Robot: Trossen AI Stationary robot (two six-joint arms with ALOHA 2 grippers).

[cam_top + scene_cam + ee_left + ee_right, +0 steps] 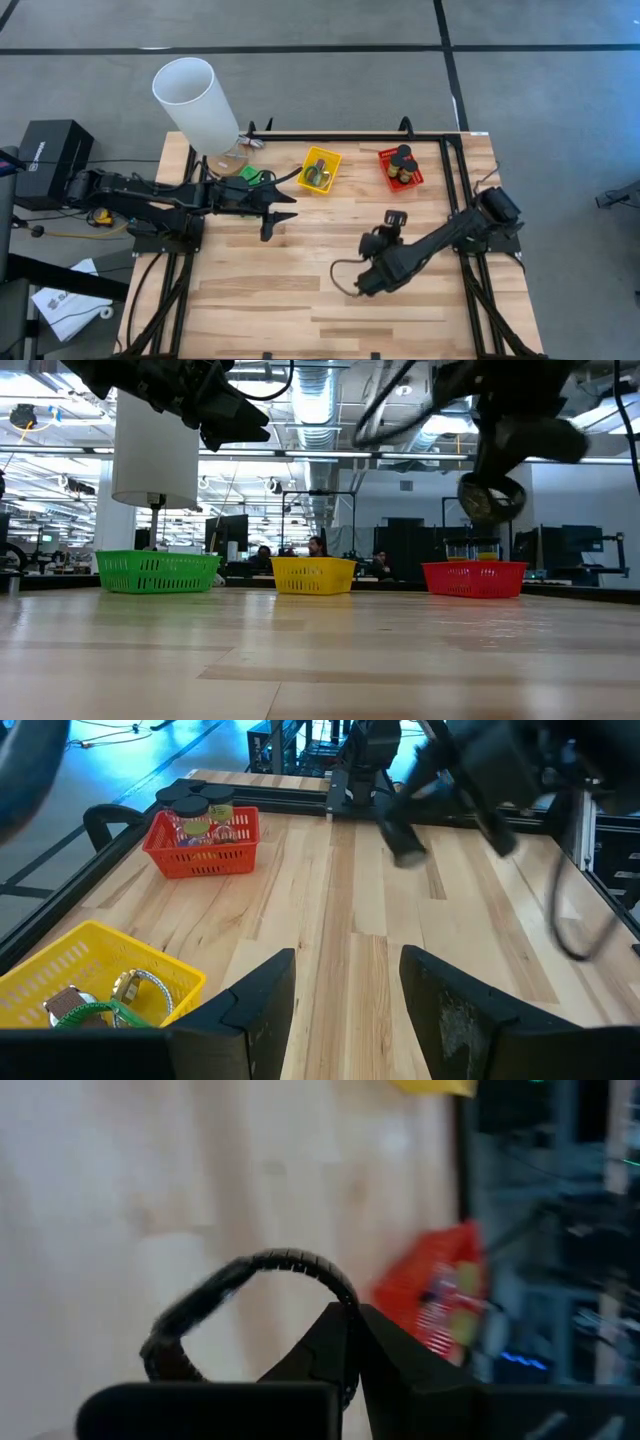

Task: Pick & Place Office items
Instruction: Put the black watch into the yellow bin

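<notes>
My right gripper (395, 220) hovers over the table's right half, in front of the red basket (400, 168), shut on a black ring (250, 1275). The low view shows that ring (490, 498) hanging in the air under the dark hand. My left gripper (345, 1010) stands open and holds nothing, above the table's left half near the green basket (250, 178). The yellow basket (90, 985) holds wristwatches and a green band (125, 992). Black jar lids (195, 795) lie on top of the red basket's load. My right gripper pinches the black ring's band (335, 1305) between its two shut fingertips. The rest of the loop sticks out ahead of the fingers. The fingers slant down toward the table's far side. The ring is lifted clear of the table.
A big white cylinder (195, 100) stands at the far left corner behind the green basket. The three baskets stand in a row along the far edge. Black rails (340, 135) frame the table. Bare wood (260, 300) fills the near half.
</notes>
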